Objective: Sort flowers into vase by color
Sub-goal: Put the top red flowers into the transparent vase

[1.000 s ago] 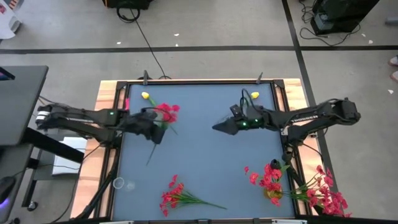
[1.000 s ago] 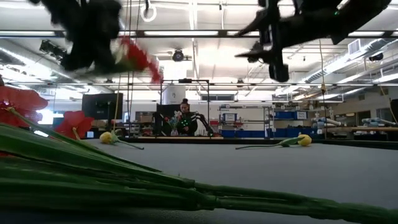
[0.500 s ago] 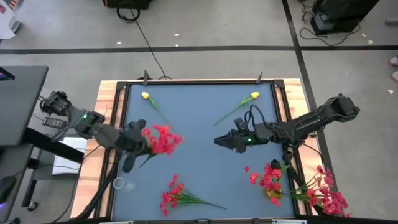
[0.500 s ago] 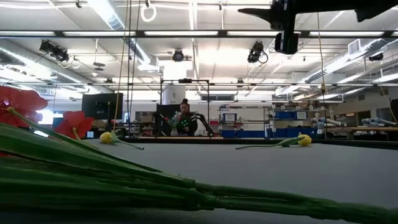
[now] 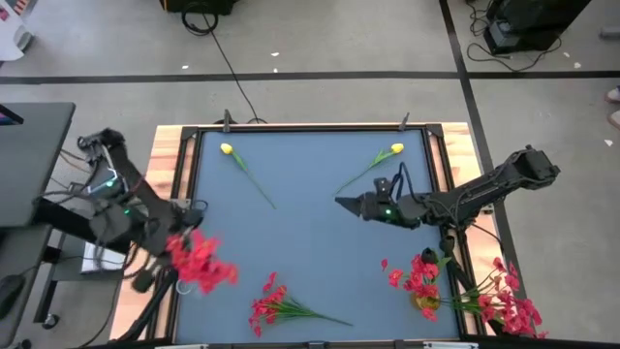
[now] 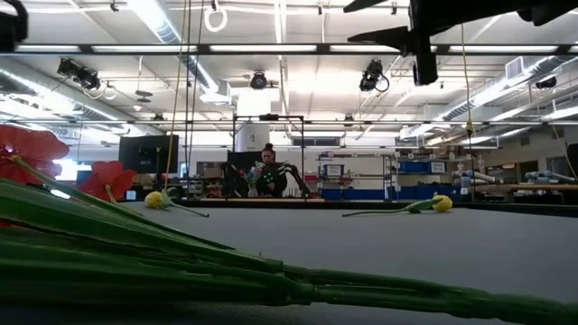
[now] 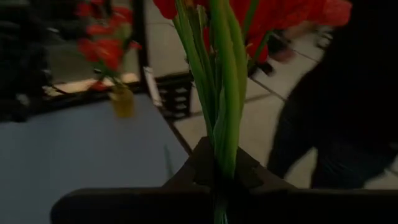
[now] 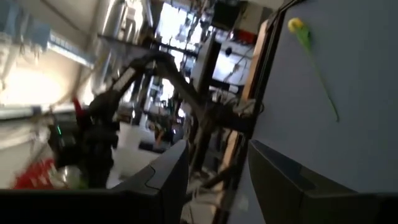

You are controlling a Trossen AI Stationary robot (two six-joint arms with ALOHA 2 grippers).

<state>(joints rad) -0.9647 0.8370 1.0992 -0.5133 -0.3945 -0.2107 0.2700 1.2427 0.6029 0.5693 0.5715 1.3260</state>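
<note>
**Red bunch in the air**

While the left gripper (image 7: pixel 217 177) carries the red flowers (image 5: pixel 201 262) near the table's (image 5: pixel 320 233) left edge, it should move slowly and keep the stems straight up. Its jaws squeeze tight on the green stems (no gap shows). The right gripper (image 5: pixel 347 203) waits over the middle, jaws apart, holding nothing.

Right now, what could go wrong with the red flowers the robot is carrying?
The left gripper holds the red bunch only by its thin stalks, just inside the table's left edge, so a slip would likely drop it onto the table. A glass vase sits at that same edge, close to the bunch; the arm might knock it. The right gripper waits over the table, well away.
</note>
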